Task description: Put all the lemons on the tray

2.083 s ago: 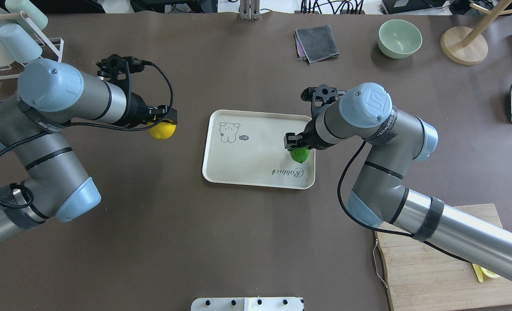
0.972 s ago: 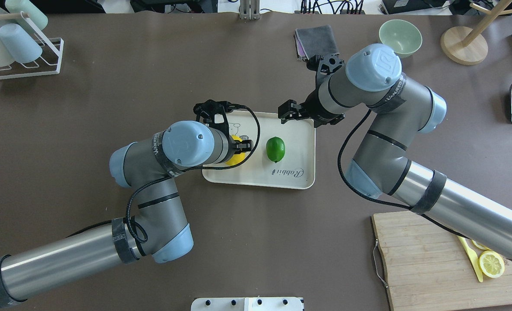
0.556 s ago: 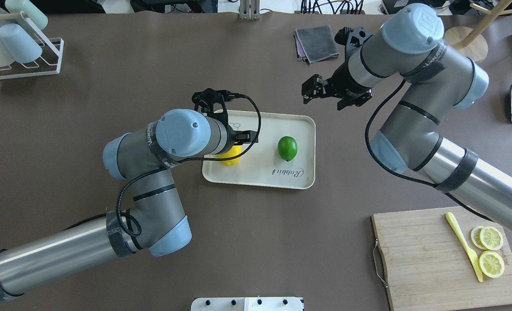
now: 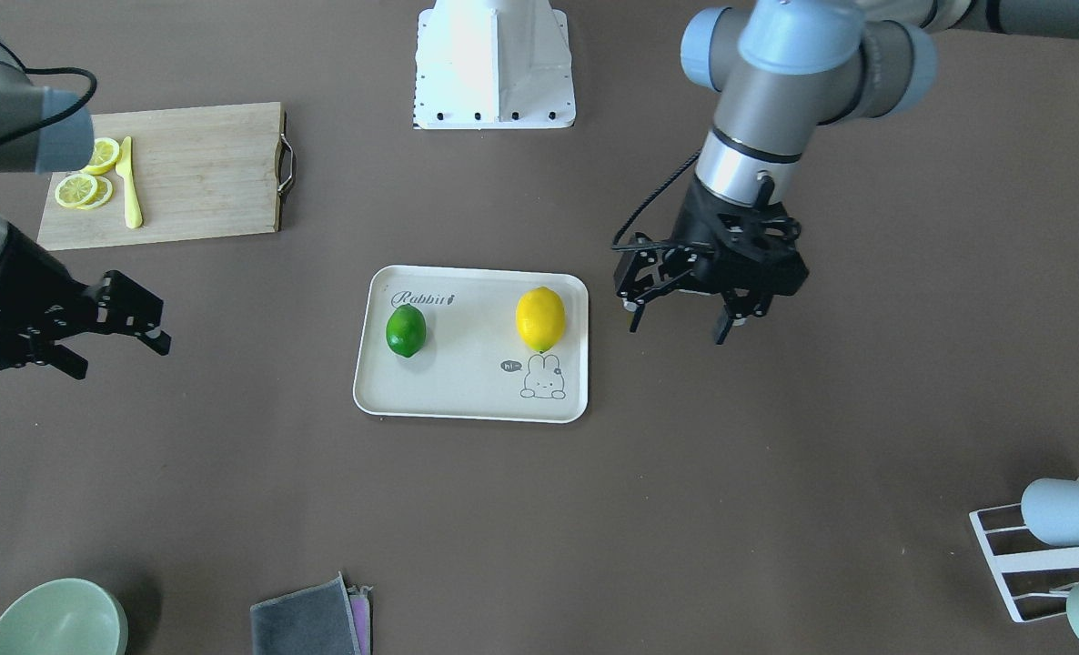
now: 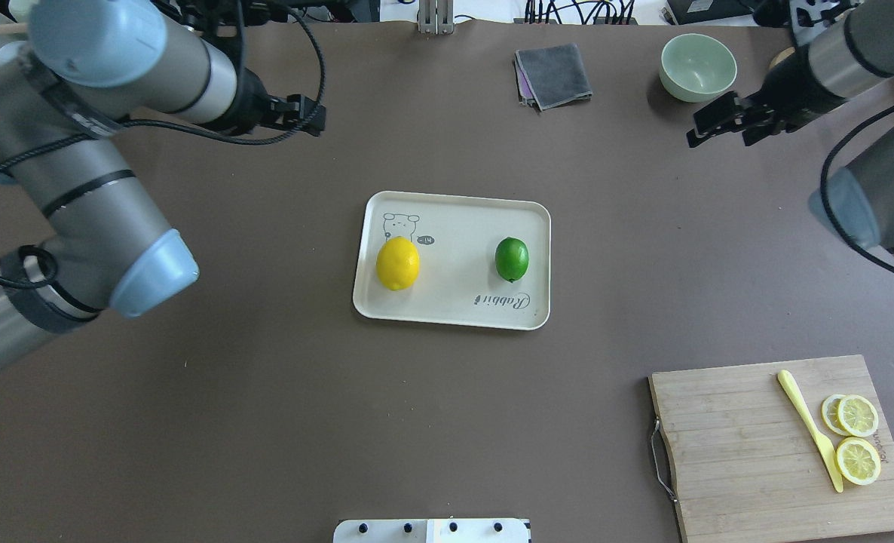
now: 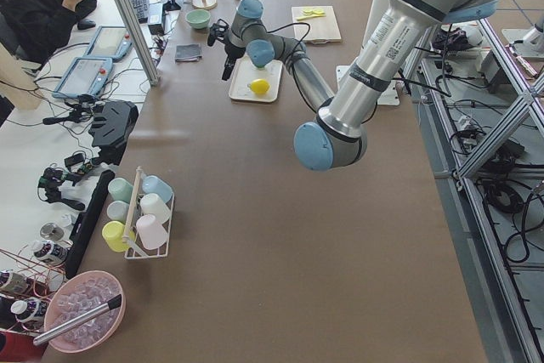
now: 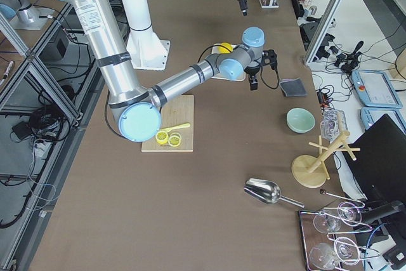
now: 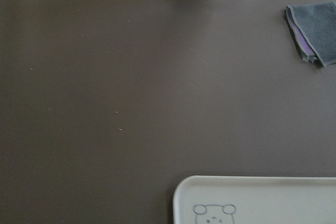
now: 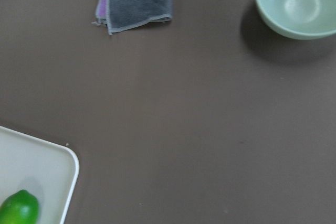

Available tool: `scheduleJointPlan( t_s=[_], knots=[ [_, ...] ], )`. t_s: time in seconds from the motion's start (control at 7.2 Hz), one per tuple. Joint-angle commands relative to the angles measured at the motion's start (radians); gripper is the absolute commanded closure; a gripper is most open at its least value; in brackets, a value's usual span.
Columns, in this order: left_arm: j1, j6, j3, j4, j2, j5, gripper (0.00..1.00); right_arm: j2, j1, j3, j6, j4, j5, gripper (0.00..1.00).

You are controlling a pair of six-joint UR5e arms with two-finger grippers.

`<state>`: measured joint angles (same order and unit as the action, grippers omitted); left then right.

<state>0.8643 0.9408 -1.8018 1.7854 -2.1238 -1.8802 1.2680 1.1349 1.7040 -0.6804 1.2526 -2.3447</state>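
The yellow lemon (image 5: 398,263) lies on the left half of the cream "Rabbit" tray (image 5: 454,305), next to the bunny drawing. The green lemon (image 5: 512,259) lies on the tray's right half. Both lie free, and both show in the front-facing view, yellow (image 4: 540,318) and green (image 4: 406,330). My left gripper (image 5: 316,119) is open and empty, raised far-left of the tray; its fingers are spread in the front-facing view (image 4: 674,329). My right gripper (image 5: 722,136) is open and empty, far-right near the bowl, and shows in the front-facing view (image 4: 121,357).
A wooden cutting board (image 5: 733,445) with lemon slices (image 5: 857,437) and a yellow knife (image 5: 810,430) lies near right. A green bowl (image 5: 698,66), a grey cloth (image 5: 553,74) and a wooden stand (image 5: 809,79) are at the far side. A cup rack (image 4: 1063,546) stands far left.
The left gripper let go of the yellow lemon on the tray and drew back up and to the far left. The right arm swung further right, away from the green lemon.
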Motion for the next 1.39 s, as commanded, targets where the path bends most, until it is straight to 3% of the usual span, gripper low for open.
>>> scheduleJointPlan(
  t_s=[0.0, 0.28, 0.56, 0.83, 1.11, 1.25],
  knots=[
    [0.216, -0.289, -0.06, 0.044, 0.201, -0.092, 0.02, 0.118, 0.15, 0.008, 0.056, -0.022, -0.074, 0.0],
    [0.431, -0.514, -0.042, 0.055, 0.342, -0.262, 0.02, 0.212, 0.228, 0.009, 0.065, -0.018, -0.056, 0.0],
    [0.555, -0.563, -0.015, 0.046, 0.451, -0.272, 0.02, 0.281, 0.313, -0.041, 0.315, -0.005, -0.04, 0.0],
    [0.646, -0.849, 0.082, -0.03, 0.47, -0.28, 0.02, 0.344, 0.376, -0.038, 0.483, 0.089, -0.012, 0.0],
    [0.747, -0.922, 0.174, -0.07, 0.455, -0.473, 0.02, 0.36, 0.509, -0.029, 0.782, 0.306, -0.011, 0.0],
    [0.757, -0.922, 0.174, -0.07, 0.478, -0.487, 0.02, 0.361, 0.537, 0.006, 0.839, 0.427, -0.008, 0.0]
  ],
)
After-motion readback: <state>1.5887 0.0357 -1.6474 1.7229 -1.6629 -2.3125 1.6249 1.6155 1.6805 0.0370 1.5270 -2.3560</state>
